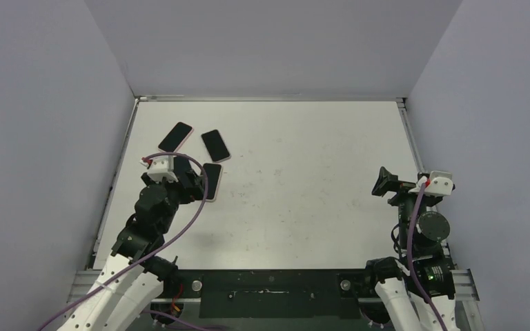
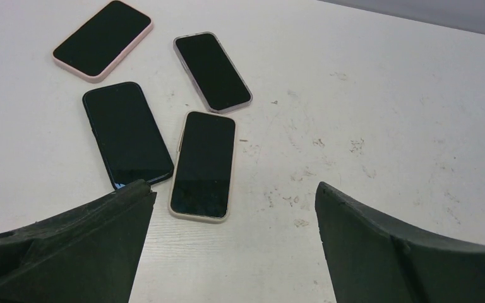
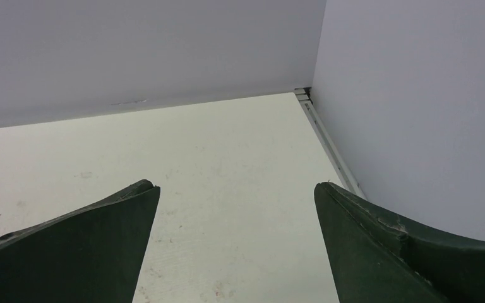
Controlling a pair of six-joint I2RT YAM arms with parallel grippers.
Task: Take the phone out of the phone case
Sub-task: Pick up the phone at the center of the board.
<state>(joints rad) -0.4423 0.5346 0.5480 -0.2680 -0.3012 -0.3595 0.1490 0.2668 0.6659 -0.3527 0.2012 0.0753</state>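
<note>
Several phones in cases lie face up at the table's far left. In the left wrist view they are a pink-cased phone [image 2: 103,40], a lilac-cased phone [image 2: 212,71], a dark-blue-cased phone [image 2: 127,133] and a beige-cased phone [image 2: 203,165]. My left gripper [image 2: 233,184] hovers open just short of the beige one, touching nothing. From above, the left gripper [image 1: 194,181] covers the dark-blue phone and part of the beige phone [image 1: 213,181]. My right gripper [image 1: 385,183] is open and empty at the right side, far from the phones.
The white table [image 1: 303,179] is boxed in by grey walls on three sides. A metal rail [image 3: 328,142] runs along its right edge, close to the right gripper [image 3: 235,185]. A purple cable [image 1: 193,214] loops beside the left arm.
</note>
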